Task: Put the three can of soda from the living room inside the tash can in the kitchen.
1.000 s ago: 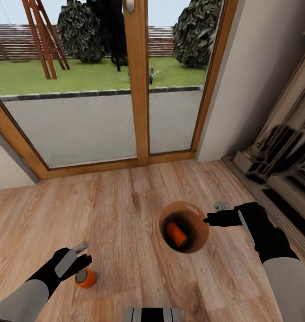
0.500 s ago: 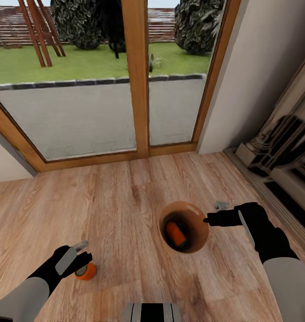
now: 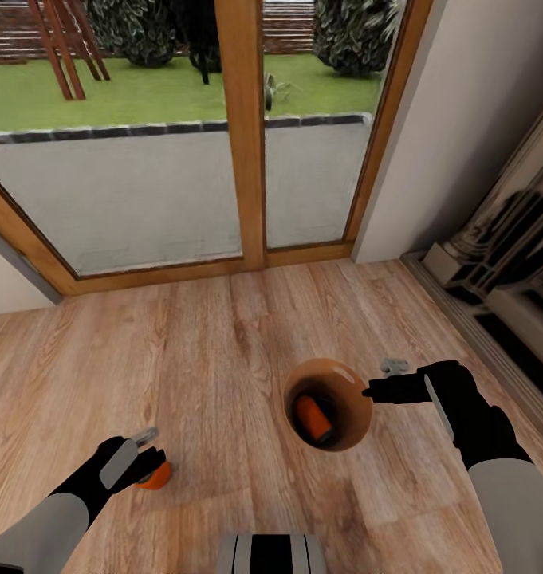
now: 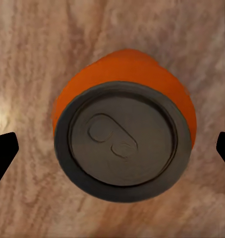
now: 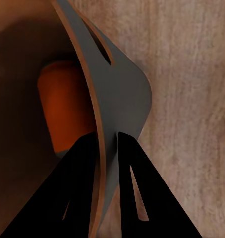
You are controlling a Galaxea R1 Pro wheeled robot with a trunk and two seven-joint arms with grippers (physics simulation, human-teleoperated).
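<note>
The light wood floor (image 3: pixel 223 359) runs from the wood-framed glass doors (image 3: pixel 243 135) toward the robot, and on it the trash can (image 3: pixel 347 387) sits to the right of centre, hung by its rim from the right gripper (image 3: pixel 372 391). In the right wrist view the right gripper (image 5: pixel 109 139) has its two dark fingers clenched on the pail's thin wall, one inside and one outside, just below the oval hand slot (image 5: pixel 100 47). One can of soda (image 3: pixel 313 418) already lies on its side within the brown interior, its long axis running roughly toward and away from the robot; it shows again as an orange form (image 5: pixel 63 106) behind the wall in the right wrist view. A second can (image 3: pixel 154 476) stands upright on the floor well to the left of the pail, partly hidden under the left gripper (image 3: pixel 147 454). That gripper is directly above it: in the left wrist view the grey top with its pull tab (image 4: pixel 121 141) faces straight up the camera, and the two black fingertips (image 4: pixel 2 153) stand spread wide, one at each side, clear of the orange wall. So the can's long axis points straight at the released left gripper, and the left arm is plainly the nearer one; the coming move probably calls for a straight descent and then a squeeze across the can's round body.
</note>
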